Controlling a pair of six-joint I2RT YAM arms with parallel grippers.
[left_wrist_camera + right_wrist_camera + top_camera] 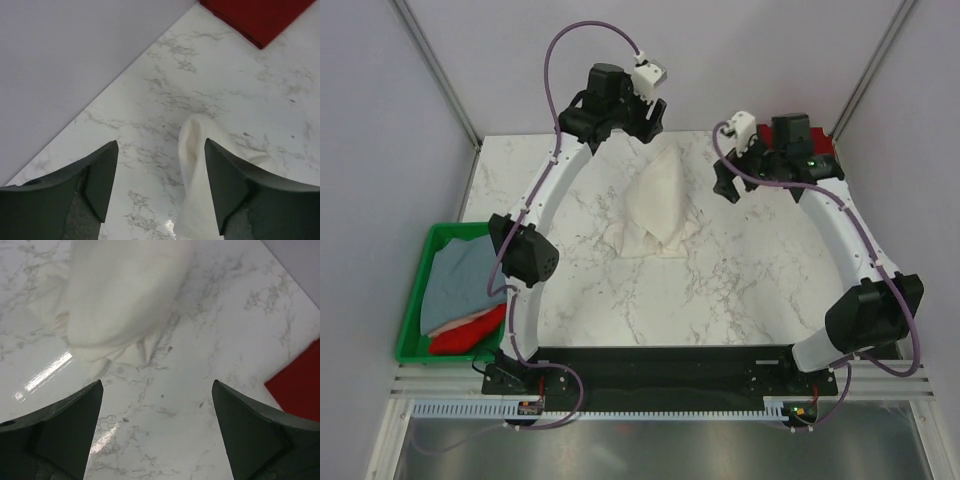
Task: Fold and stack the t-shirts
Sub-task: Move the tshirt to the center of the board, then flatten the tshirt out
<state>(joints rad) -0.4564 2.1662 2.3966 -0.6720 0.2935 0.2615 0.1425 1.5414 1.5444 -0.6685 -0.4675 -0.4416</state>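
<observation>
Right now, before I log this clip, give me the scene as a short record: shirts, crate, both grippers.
white shirt: loose unfolded heap in the middle of the table
left gripper: open, over the heap's far tip
right gripper: open, empty, to the right of the heap
red shirt: flat at the far right corner
crate: at the left, holds a grey-blue shirt and a bright red shirt

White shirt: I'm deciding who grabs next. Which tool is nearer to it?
Left. The left tool hangs open right over the far peak of the white shirt; the right tool, also open, sits off to its right, apart from it.
</observation>
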